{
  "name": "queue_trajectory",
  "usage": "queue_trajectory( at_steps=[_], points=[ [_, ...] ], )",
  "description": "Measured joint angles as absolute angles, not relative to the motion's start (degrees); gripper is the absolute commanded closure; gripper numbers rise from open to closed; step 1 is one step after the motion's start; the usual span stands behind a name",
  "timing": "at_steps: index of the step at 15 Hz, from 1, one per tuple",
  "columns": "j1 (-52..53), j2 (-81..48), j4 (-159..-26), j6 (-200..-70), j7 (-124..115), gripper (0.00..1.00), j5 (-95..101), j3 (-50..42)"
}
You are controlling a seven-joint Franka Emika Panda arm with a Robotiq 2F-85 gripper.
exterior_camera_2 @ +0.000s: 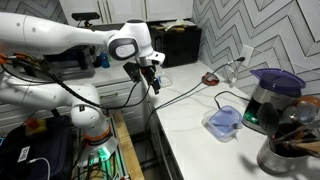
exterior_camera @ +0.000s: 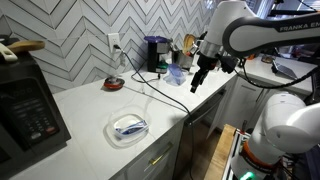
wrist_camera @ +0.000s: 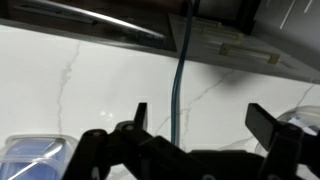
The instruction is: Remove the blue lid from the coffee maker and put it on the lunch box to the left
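The blue lid (exterior_camera_2: 277, 77) lies on top of the black coffee maker (exterior_camera_2: 268, 108) at the back of the white counter; both also show in an exterior view, the lid (exterior_camera: 157, 40) on the machine (exterior_camera: 155, 55). The clear lunch box (exterior_camera: 128, 127) with blue-and-white contents sits near the counter's front edge, and it shows in an exterior view (exterior_camera_2: 224, 120) and at the lower right of the wrist view (wrist_camera: 35, 155). My gripper (exterior_camera: 197, 80) (exterior_camera_2: 152, 80) (wrist_camera: 205, 125) is open and empty. It hangs above the counter's front edge, apart from the lid and the box.
A black power cord (wrist_camera: 180, 80) runs across the counter (exterior_camera: 90, 110) under the gripper. A small red round dish (exterior_camera: 114, 84) sits near the wall outlet. A small blue cup-like object (exterior_camera: 177, 73) stands by the coffee maker. A keypad appliance (exterior_camera: 28, 112) and a utensil holder (exterior_camera_2: 285, 150) stand at the counter's ends.
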State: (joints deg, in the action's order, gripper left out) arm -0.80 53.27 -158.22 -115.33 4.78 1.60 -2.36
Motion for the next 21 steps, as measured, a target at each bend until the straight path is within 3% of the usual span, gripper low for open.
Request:
queue_trajectory(
  at_steps=[11,21],
  points=[
    [-13.3,39.7,-137.5,-127.8,-14.1,0.0,1.6,-3.1],
    [-20.9,17.7,-110.1,-123.4,-36.0,0.0,3.5,-3.1]
  ],
)
